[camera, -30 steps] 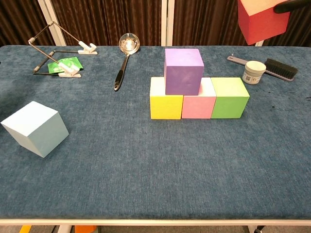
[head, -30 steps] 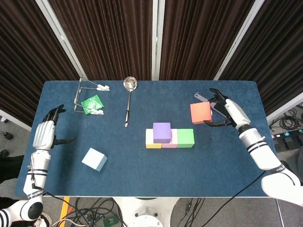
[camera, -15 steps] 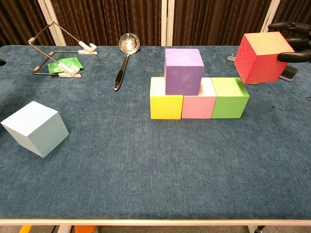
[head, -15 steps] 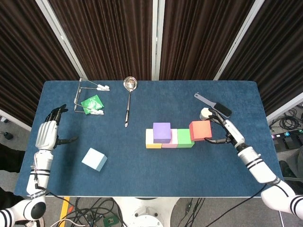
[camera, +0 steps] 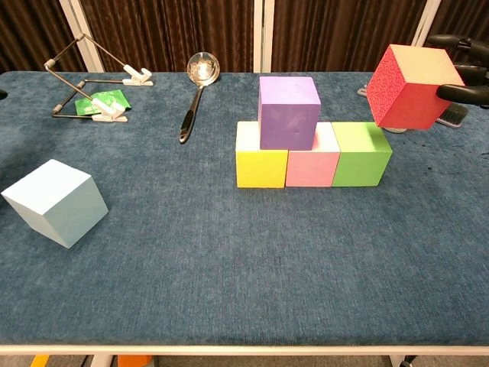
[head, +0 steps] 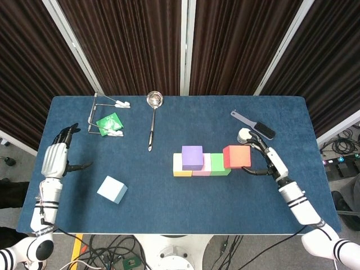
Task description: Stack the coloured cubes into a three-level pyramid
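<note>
Head view: the red cube (head: 237,156) is held in the right hand (head: 265,161), fingers closed around it, above the right end of the base row, over the green cube (head: 219,166). The row of yellow cube (head: 180,168), pink cube (head: 202,166) and green cube is laid side by side on the blue table (head: 169,219), with the purple cube (head: 192,157) seated on top over the yellow-pink seam. The light blue cube (head: 112,189) is placed well apart at the left front. The left hand (head: 56,157) is held empty with fingers spread near the table's left edge. Chest view: the red cube (camera: 409,86) is seen tilted and raised clear of the green cube (camera: 361,153), gripped by dark fingers (camera: 461,92) at the frame's right edge. The purple cube (camera: 288,112) is seen resting on the yellow cube (camera: 260,164) and pink cube (camera: 312,165). A ladle (camera: 195,89) lies behind the row.
</note>
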Tool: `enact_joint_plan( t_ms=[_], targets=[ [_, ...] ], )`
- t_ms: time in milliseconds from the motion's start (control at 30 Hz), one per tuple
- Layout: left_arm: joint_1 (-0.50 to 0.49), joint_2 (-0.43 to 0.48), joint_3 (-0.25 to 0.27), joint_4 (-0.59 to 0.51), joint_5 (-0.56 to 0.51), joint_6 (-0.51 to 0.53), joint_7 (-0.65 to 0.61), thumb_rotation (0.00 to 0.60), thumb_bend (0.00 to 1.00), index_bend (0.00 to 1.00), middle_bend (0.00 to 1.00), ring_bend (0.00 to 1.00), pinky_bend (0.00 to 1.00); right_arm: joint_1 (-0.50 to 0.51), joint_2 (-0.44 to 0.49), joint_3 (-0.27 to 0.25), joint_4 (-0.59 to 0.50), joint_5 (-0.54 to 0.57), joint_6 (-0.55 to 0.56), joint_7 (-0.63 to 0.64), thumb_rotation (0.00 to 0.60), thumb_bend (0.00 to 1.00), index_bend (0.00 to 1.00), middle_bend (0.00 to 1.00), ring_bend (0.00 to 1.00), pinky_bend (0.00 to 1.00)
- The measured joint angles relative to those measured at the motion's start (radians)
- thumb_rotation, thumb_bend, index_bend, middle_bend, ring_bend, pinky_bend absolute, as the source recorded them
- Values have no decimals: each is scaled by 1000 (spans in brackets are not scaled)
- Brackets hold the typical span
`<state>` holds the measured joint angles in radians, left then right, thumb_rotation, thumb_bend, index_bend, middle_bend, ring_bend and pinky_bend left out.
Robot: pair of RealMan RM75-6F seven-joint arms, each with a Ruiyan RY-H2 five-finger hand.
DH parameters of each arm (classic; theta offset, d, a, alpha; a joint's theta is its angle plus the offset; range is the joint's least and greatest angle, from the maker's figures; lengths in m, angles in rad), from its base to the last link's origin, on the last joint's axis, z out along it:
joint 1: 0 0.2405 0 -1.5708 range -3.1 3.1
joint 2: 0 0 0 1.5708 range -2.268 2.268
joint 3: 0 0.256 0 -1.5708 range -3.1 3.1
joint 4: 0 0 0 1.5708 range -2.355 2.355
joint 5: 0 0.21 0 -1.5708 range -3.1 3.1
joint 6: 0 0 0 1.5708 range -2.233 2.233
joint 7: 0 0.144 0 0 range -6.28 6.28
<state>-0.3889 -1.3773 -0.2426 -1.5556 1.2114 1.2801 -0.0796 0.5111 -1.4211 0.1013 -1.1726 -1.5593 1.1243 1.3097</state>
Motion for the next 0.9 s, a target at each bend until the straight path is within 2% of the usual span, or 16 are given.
enact_joint_plan(
  t_ms=[267, 467, 700, 900],
  targets=[
    [2, 5, -1, 7, -6, -15, -24, 600, 16, 57, 154, 43, 139, 9, -4, 9, -43, 49, -42, -79, 600, 131, 0, 614, 81, 0],
    [3, 2, -2, 21, -5, -24, -45, 600, 16, 57, 154, 43, 139, 34, 17, 23, -122, 89, -104, -181, 600, 131, 0, 612, 81, 0],
    [8, 3, -2, 38, -10, -37, -82, 600, 16, 57, 154, 43, 139, 63, 42, 51, -208, 186, -195, -313, 600, 130, 0, 606, 76, 0],
    [13, 3, -1, 56, -8, -45, -115, 600, 16, 57, 154, 43, 139, 72, 45, 80, -264, 253, -230, -390, 600, 129, 0, 604, 76, 0]
  ],
)
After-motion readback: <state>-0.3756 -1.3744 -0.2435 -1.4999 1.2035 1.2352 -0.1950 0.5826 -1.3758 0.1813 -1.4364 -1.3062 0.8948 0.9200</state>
